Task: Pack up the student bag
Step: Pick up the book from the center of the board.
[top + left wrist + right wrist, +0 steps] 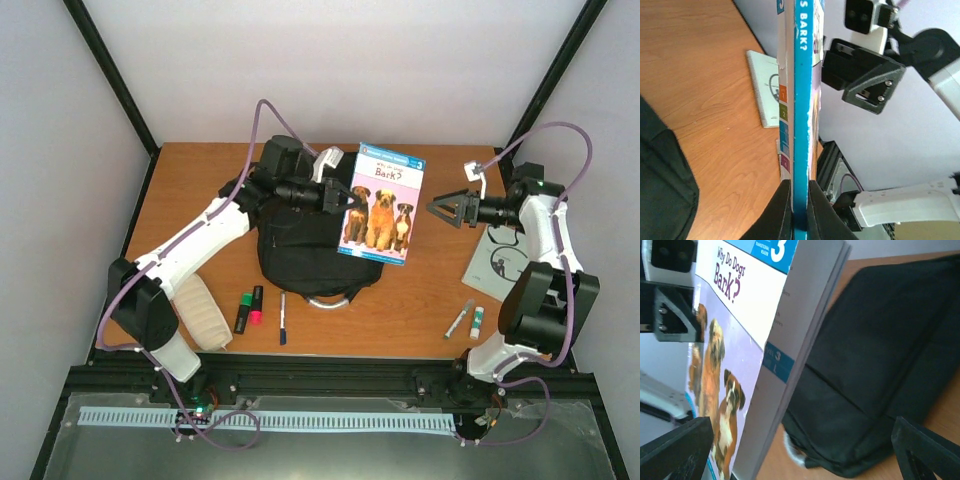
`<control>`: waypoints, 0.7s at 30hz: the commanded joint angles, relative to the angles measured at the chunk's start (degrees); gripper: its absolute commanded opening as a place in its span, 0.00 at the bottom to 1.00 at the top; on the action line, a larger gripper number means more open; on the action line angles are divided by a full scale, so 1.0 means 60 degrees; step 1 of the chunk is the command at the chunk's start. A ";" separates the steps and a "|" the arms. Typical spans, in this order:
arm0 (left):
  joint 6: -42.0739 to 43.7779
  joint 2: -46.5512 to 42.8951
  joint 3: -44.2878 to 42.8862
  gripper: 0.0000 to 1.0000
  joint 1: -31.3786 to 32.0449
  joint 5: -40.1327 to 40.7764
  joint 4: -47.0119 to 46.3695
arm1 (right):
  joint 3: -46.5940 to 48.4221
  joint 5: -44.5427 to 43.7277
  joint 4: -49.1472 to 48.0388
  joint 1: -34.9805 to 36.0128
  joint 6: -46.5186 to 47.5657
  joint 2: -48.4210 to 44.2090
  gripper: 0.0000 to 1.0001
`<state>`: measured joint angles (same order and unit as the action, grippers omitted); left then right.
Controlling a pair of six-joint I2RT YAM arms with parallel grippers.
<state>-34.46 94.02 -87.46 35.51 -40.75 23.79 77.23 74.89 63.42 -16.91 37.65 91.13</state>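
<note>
Bag (300, 260): black, lying flat at middle of surface (430, 300). Book (380, 203): dogs on cover, held up over bag's right side. Left gripper (345, 197): clamped on book's edge. Right gripper (438, 209): spread wide, just right of book, not touching. Along near edge: pouch (200, 312), highlighters (243, 312), pen (283, 318). By right edge: booklet (492, 262). Toward near right corner: marker (459, 320), tube (477, 320).

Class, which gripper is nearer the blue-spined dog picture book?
Left. The left gripper clamps the blue-spined dog picture book; the right gripper hangs open beside it, apart.
</note>
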 commanded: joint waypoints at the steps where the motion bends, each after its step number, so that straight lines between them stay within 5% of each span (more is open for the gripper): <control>1: 0.0072 -0.0423 -0.0006 0.01 -0.0002 -0.0994 -0.1048 | 0.0838 0.1772 0.1549 0.0539 0.1020 0.0447 1.00; 11: -0.0432 -0.0756 0.0616 0.01 -0.0005 -0.1705 -0.2465 | 0.1636 0.2768 0.3798 0.1643 0.2963 0.1379 1.00; 21: -0.0425 -0.0542 0.0922 0.01 -0.0370 -0.0424 -0.2506 | 0.0960 0.3666 0.2913 0.1808 0.1747 0.0822 0.90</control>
<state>-36.45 92.27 -82.59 34.68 -46.72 11.99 85.14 87.64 84.03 -6.35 52.16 98.80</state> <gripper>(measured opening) 0.044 0.938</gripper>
